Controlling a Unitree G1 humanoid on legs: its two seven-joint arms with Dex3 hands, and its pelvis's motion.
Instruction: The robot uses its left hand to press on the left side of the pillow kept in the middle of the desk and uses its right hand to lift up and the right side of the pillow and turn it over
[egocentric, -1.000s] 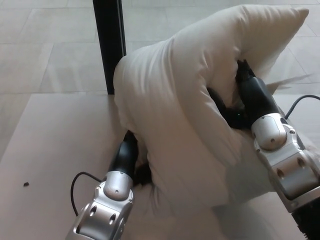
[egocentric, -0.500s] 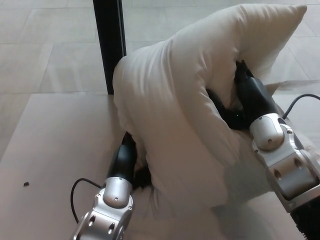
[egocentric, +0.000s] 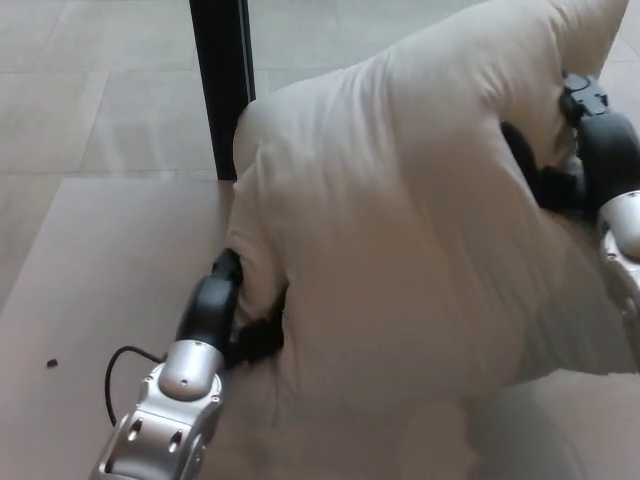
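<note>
So nearest to me is my left arm, silver forearm coming up from the bottom left with a black cable looping off it. My left hand (egocentric: 225, 315) is dug into the lower left side of the pillow (egocentric: 400, 220), right at the edge where the fabric meets the desk (egocentric: 100, 270). The fingers are buried in the folds, so I honestly can't tell how far they're closed or whether they've got any cloth pinched; the hand is touching the pillow and pushed into it, that much shows.

The pillow itself is big, white and puffy, sitting mid-desk and taking up most of what I see. It's bunched up and reared high, its bottom part on the desk near my left hand and the rest rising up and to the right, tilted well off flat.

Further out on the right, my right hand (egocentric: 585, 150) is up against the pillow's raised upper right side, black fingers curled into the fabric with a deep dent around them, so it's got hold of that side.

Beyond the desk there's a black post (egocentric: 222, 85) standing just behind the pillow's left shoulder, and pale tiled floor (egocentric: 90, 90) past that.
</note>
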